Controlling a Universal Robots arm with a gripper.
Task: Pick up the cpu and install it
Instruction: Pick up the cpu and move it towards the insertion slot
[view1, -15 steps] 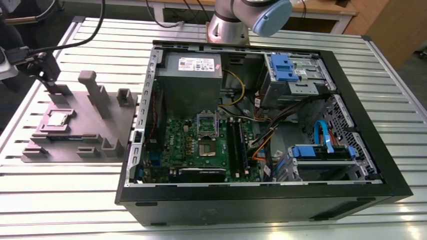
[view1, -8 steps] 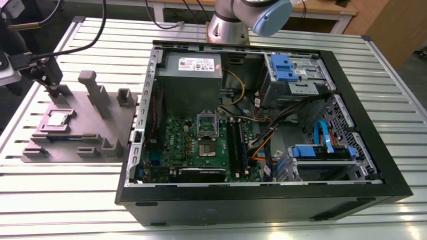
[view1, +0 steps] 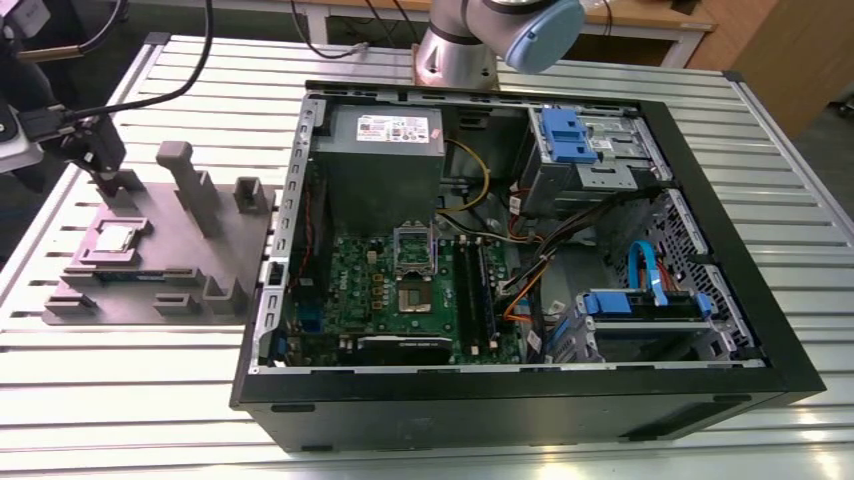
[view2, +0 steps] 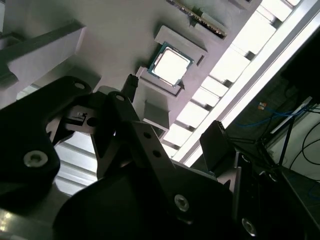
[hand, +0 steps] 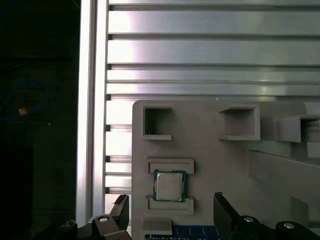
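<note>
You've got the gripper (hand: 170, 204) part open w/ nothing in it, hovering over the grey fixture (view1: 200, 250), fingers apart from the cpu (hand: 169, 185). Cpu lies flat, shiny top up, in its pocket on the fixture's left part in the exterior view. Fixture sits on the slatted table (view1: 400, 60), just left of the open PC case (view1: 534, 400).

Slatted aluminium table (view1: 134, 400) is carrying three things. Grey fixture plate (view1: 174, 240) is sitting toward the exterior view's left, open PC case (view1: 534, 415) is lying just beside it, and arm base (view1: 454, 62) is standing at the far edge.
</note>
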